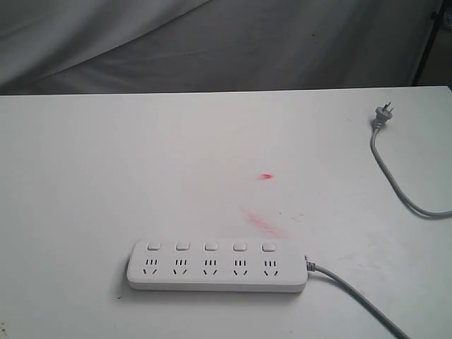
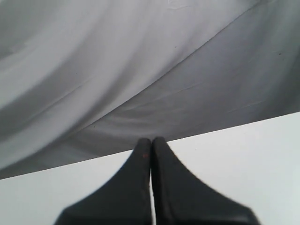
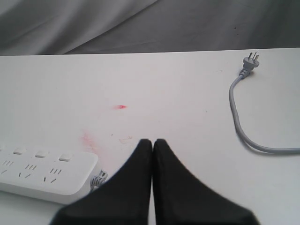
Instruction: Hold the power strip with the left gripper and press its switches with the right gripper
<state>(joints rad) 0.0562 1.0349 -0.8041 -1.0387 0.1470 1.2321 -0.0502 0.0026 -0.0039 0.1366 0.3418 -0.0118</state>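
Note:
The white power strip (image 1: 217,266) lies flat near the table's front edge, its row of square switches (image 1: 210,246) above the sockets. Its grey cable (image 1: 360,300) leaves the right end. Neither arm shows in the exterior view. In the right wrist view my right gripper (image 3: 152,142) is shut and empty, hovering apart from the strip's cable end (image 3: 44,176), where three switches (image 3: 41,153) show. My left gripper (image 2: 151,140) is shut and empty over bare table near the far edge; the strip is out of its view.
The cable loops off the right side and ends in a grey plug (image 1: 382,116) at the back right of the white table (image 1: 141,169). Red smears (image 1: 261,222) mark the tabletop behind the strip. Grey cloth (image 1: 212,42) hangs behind the table.

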